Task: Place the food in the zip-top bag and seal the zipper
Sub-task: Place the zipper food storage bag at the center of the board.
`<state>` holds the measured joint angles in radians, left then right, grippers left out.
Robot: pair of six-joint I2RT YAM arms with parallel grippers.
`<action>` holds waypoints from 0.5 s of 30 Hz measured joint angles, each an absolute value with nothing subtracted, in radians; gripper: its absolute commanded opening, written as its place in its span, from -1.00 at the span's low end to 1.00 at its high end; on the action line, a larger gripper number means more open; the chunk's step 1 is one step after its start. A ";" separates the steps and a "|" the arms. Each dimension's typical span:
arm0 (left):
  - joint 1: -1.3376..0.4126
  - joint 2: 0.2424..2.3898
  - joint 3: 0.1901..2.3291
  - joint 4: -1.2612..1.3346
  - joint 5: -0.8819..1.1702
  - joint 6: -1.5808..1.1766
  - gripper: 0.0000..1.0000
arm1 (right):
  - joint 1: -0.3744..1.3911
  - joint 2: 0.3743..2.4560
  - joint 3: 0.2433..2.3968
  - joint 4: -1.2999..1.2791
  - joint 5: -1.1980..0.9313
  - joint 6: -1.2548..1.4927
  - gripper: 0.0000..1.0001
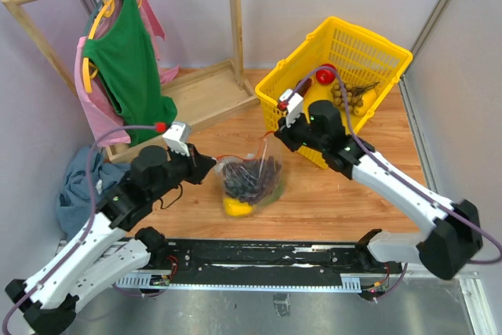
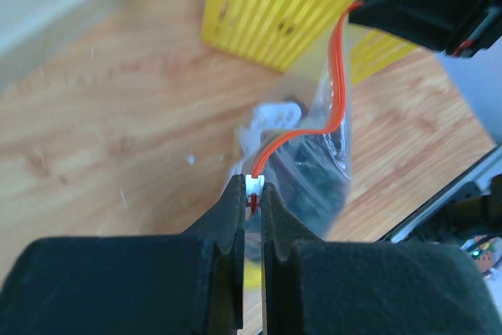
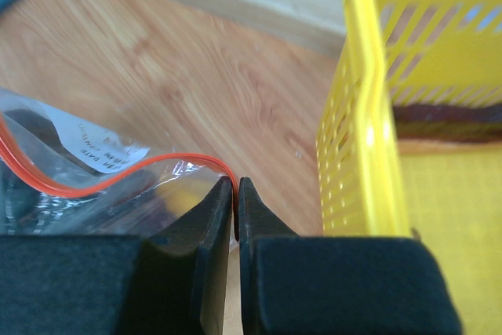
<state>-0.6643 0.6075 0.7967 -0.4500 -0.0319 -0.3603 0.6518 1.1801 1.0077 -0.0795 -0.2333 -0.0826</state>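
On the table (image 1: 337,198) sits zip-top bag (image 1: 271,159), food (image 1: 251,178) inside (floppy, slick, bottom-heavy). Left gripper (image 2: 252,194) and right gripper (image 3: 236,187) each pinched shut on a zipper (image 2: 340,76) end, likely the firmest hold.

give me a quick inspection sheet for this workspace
surface: wooden tabletop, bare around the bag
job's things: zip-top bag upright between the arms, grape bunch and yellow pepper inside; watermelon not made out; zipper stretched between both grippers
clutter: yellow basket holding red fruit and brownish bunch; blue cloth
grippers: left gripper shut on zipper end; right gripper shut on the other end
cables: purple cable along each arm
surroundings: wooden rack with green garment
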 measured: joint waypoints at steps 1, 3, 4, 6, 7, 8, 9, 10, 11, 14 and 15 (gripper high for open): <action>-0.664 0.623 0.758 -0.432 -0.041 -0.380 -0.99 | 0.652 1.228 1.008 -0.080 -0.218 -0.082 -0.83; -0.664 0.658 0.679 -0.397 -0.071 -0.419 -0.96 | 0.651 1.316 1.008 -0.074 -0.179 -0.081 -0.72; -0.663 0.685 0.640 -0.381 -0.098 -0.440 -0.92 | 0.651 1.351 1.008 -0.067 -0.162 -0.081 -0.65; -0.654 0.711 0.599 -0.365 -0.136 -0.464 -0.87 | 0.651 1.398 1.008 -0.054 -0.146 -0.078 -0.48; -0.645 0.717 0.583 -0.355 -0.158 -0.476 -0.82 | 0.649 1.414 1.008 -0.045 -0.145 -0.079 -0.40; -0.633 0.717 0.575 -0.347 -0.174 -0.484 -0.74 | 0.649 1.422 1.011 -0.042 -0.145 -0.078 -0.31; -0.624 0.717 0.574 -0.341 -0.189 -0.490 -0.67 | 0.649 1.426 1.018 -0.043 -0.145 -0.077 -0.21; -0.615 0.717 0.574 -0.329 -0.204 -0.497 -0.59 | 0.649 1.426 1.029 -0.043 -0.145 -0.076 -0.13; -0.609 0.714 0.575 -0.318 -0.218 -0.500 -0.51 | 0.649 1.422 1.043 -0.043 -0.146 -0.075 -0.05; -0.604 0.698 0.580 -0.311 -0.250 -0.505 -0.22 | 0.650 1.377 1.068 -0.043 -0.159 -0.065 0.31; -0.604 0.686 0.587 -0.314 -0.259 -0.504 -0.11 | 0.651 1.342 1.068 -0.043 -0.162 -0.064 0.47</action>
<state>-0.6041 0.6865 0.5869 -0.3141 -0.2588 -0.5037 0.6506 1.3418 1.0679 -0.0433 -0.1616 -0.0639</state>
